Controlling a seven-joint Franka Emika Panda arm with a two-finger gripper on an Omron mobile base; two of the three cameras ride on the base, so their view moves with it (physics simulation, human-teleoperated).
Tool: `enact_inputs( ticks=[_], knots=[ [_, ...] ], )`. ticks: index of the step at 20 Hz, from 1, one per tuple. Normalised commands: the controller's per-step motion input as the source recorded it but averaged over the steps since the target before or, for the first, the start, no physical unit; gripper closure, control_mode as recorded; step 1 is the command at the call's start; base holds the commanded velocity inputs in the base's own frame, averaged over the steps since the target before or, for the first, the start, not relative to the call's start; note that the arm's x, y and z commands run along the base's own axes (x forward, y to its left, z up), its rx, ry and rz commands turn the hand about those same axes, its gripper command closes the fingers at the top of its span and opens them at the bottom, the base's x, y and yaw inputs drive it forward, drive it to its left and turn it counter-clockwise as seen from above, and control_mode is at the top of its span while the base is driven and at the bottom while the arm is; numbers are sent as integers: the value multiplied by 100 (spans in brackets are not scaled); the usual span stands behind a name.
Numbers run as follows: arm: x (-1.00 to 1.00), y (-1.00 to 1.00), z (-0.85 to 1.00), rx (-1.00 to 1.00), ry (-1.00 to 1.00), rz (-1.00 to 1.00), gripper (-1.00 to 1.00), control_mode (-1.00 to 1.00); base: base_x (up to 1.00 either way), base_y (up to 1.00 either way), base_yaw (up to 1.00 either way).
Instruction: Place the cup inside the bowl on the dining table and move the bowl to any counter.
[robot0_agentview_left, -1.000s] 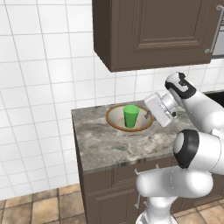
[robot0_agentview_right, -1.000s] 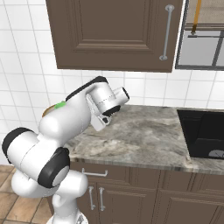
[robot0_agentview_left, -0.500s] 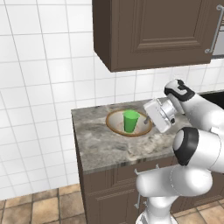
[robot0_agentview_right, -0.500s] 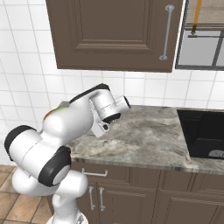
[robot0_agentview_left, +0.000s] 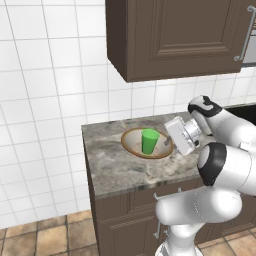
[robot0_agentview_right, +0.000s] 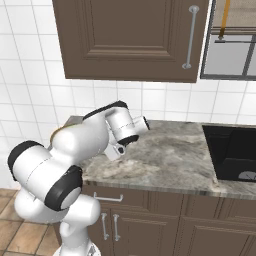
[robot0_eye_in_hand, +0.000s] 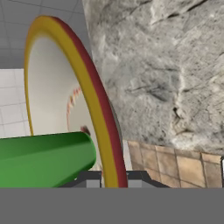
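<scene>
Step in hand: last leg of the task, setting down the bowl at the counter. Cup already inside the bowl, upright, near its middle. Bowl over the narrow marble-look counter, near the white tiled wall and below the dark wall cabinet. From the left base view, seems to rest flat on the stone; a slight lift cannot be ruled out.

Claw at the bowl's right rim. In the hand view, rim passing straight down between the two dark fingertips, jaws drawn in narrow around it: closed on the bowl's rim, one finger inside, one outside.

Next move, as judged: confirm full contact of the base with the counter, then part the jaws and withdraw up and back along the rim's line. Care needed not to drag the rim sideways on release, since the cup stands loose and could topple.

Look of the things: bowl wide and shallow, cream inside, brown rim from the base view; rim reads yellow to dark red close up, with faint reddish marks on the inner wall. Cup plain bright green, no handle, much narrower than the bowl, its top standing above the rim.
</scene>
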Motion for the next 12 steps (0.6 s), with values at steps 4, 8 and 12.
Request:
enact_inputs(
  ticks=[4, 8, 12],
  knots=[
    [10, 0, -8, 0, 0, 0, 100, -100, 0, 0, 0],
    [19, 0, -9, 0, 1, 0, 100, -100, 0, 0, 0],
    [23, 0, -6, 0, 3, 0, 100, -100, 0, 0, 0]
  ],
)
